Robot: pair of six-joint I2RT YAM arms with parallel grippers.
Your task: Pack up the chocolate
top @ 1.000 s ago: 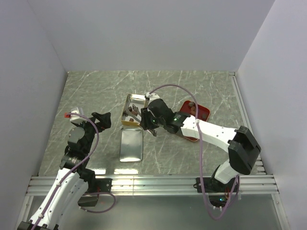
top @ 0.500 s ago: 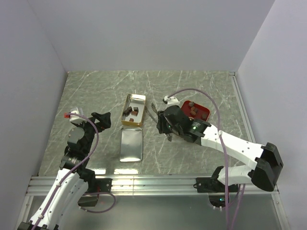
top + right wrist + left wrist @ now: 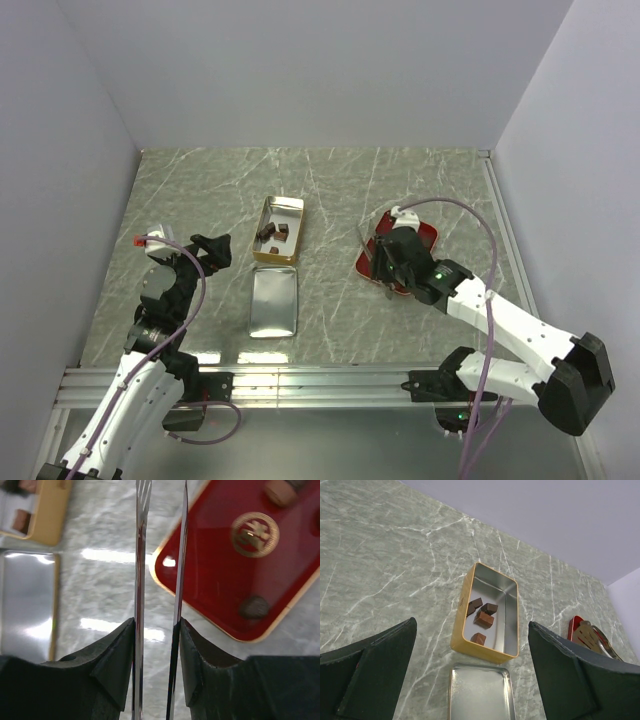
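Several pieces of chocolate (image 3: 482, 615) lie in the open gold tin (image 3: 279, 230) at the table's middle. More chocolate pieces (image 3: 254, 607) sit on the red tray (image 3: 215, 560) to the right. My right gripper (image 3: 156, 625) is shut on metal tongs (image 3: 141, 555). Their two blades stand apart with nothing between them, reaching over the tray's left edge. In the top view the right gripper (image 3: 385, 262) covers much of the tray (image 3: 424, 236). My left gripper (image 3: 471, 627) hangs wide open at the left, well short of the tin (image 3: 460, 630).
The tin's silver lid (image 3: 274, 302) lies flat just in front of the tin, also in the left wrist view (image 3: 479, 692). White walls enclose the marble table (image 3: 200, 200) on three sides. A metal rail (image 3: 320, 380) runs along the near edge.
My right arm has swung right with the tongs, from over the tin to the red tray. The left arm has not moved.
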